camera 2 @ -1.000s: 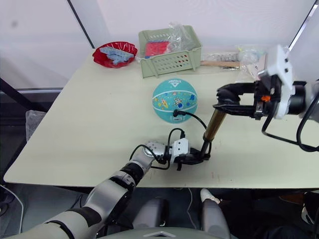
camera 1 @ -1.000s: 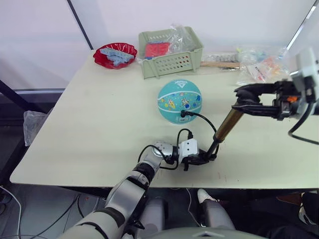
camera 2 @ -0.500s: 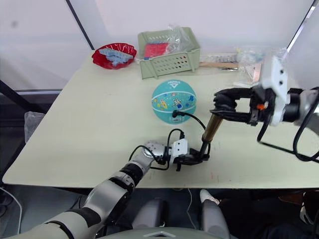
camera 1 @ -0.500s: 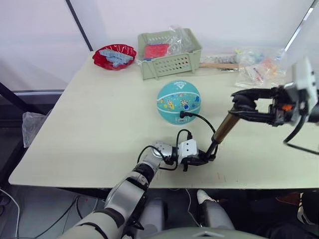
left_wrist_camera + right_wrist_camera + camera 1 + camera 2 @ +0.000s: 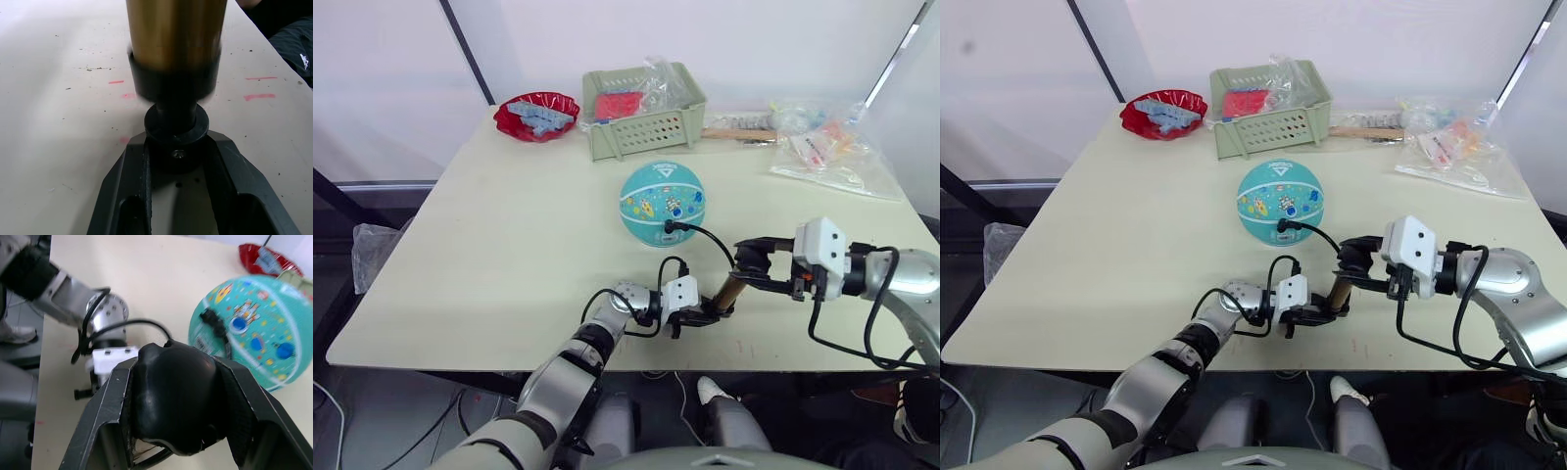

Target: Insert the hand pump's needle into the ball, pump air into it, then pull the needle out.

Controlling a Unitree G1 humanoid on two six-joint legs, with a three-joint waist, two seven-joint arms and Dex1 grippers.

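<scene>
I am clamping my left gripper (image 5: 178,156) on the base cap of the slim brass-gold hand pump (image 5: 732,290) and closing my right gripper (image 5: 176,406) round its black T-handle. Rigid, slick metal; the round teal ball (image 5: 663,203) sitting just beyond both looks light and likely to roll.

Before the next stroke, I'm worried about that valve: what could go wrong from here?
The ball sits loose on the table, so a tug on the hose might roll it and bend the needle fitting. The left tool pinches only the hand pump at its small base cap, so the base could slip while the right tool presses the handle at a slant.
</scene>
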